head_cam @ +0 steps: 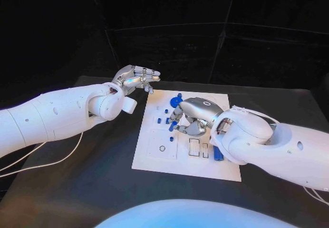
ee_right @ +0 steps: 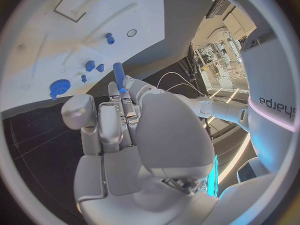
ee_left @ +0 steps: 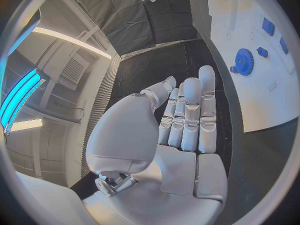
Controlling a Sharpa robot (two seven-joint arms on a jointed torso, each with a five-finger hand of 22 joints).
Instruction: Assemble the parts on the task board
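We see the right arm come in across the near right part of the task board (head_cam: 154, 164), its right hand (head_cam: 194, 116) bent down over the board's middle with the back of the hand turned up toward the head camera. In the right wrist view the fingers are drawn together and a slim blue peg (ee_right: 117, 76) stands out from between the fingertips, so we read this hand as gripping the peg (the pinch itself is partly hidden behind the knuckles). In the head view a bit of blue shows just below the hand's fingers, on their left side, close above the board.

The left arm reaches in from the left and stops short of the board; the left hand (head_cam: 136, 77) hangs over the black table (head_cam: 82, 190) just beyond the board's far left corner. Its fingers lie side by side and fairly straight in the left wrist view, with nothing between them, so we call it empty and unclenched.

On the board, a blue gear (head_cam: 175, 101) lies near the far edge, between the two hands and nearer the right one; it also shows in the left wrist view (ee_left: 244, 61). Small blue pieces (head_cam: 164, 116) sit just left of the right hand. A longer blue bar (head_cam: 217, 153) lies beside the right wrist, next to the rectangular slots (head_cam: 198, 148).
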